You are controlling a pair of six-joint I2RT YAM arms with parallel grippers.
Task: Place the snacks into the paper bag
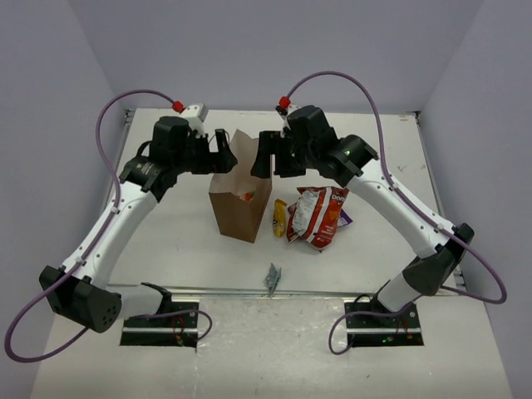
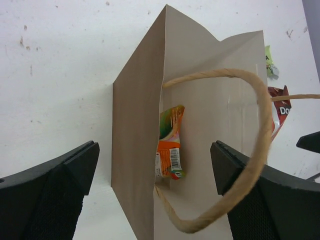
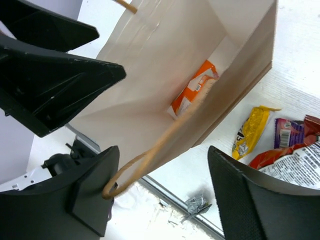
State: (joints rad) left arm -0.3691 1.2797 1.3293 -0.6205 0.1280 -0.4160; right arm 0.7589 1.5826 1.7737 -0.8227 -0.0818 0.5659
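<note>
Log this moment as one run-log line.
left hand: open | right hand: open | paper bag: upright, orange packet inside | chip bag, yellow bar: outside

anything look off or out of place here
Only a crumpled grey foil scrap stands out: it lies alone at the table's near edge, apart from the snacks, and looks like litter. The paper bag stands upright, nothing spilled.

Pale lavender walls (image 1: 249, 50) enclose a scuffed white table (image 1: 179, 249).
</note>
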